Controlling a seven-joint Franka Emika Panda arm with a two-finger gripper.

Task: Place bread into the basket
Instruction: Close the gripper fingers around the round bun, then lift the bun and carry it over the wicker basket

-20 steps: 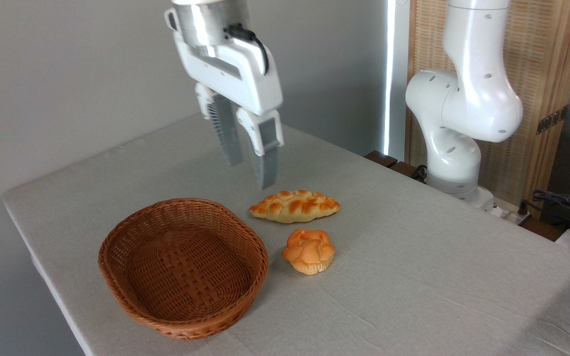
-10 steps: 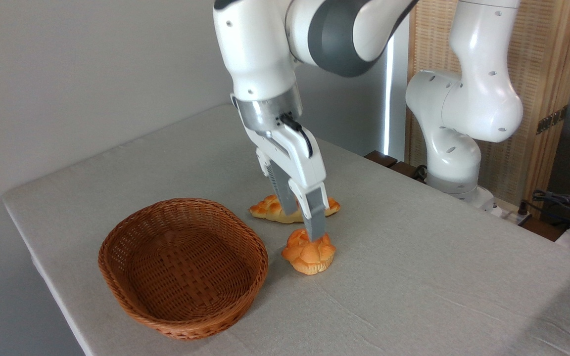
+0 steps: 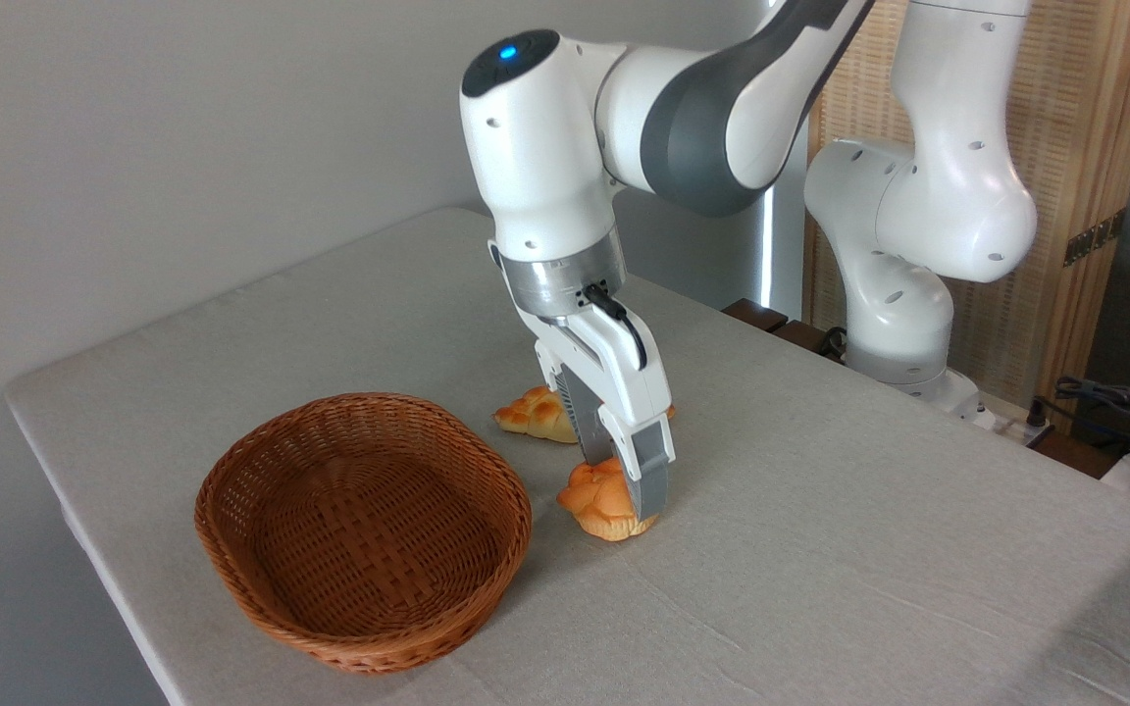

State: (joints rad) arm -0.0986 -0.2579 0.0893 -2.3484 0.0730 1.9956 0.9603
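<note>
1. The bun (image 3: 596, 498) sits on the grey tablecloth (image 3: 820, 549), just right of the basket (image 3: 362, 529) and apart from its rim
2. The gripper (image 3: 624, 485) is down over the bun, one finger (image 3: 651, 480) at the bun's right side and the other behind it, so the bun lies between them
3. The jaws stand about a bun's width apart; whether they press on the bun cannot be told
4. A longer braided loaf (image 3: 534, 414) lies just behind, partly hidden by the gripper
5. The arm (image 3: 565, 196) reaches in from the upper right, its wrist pointing down and tilted a little toward the right
6. The basket holds nothing
</note>
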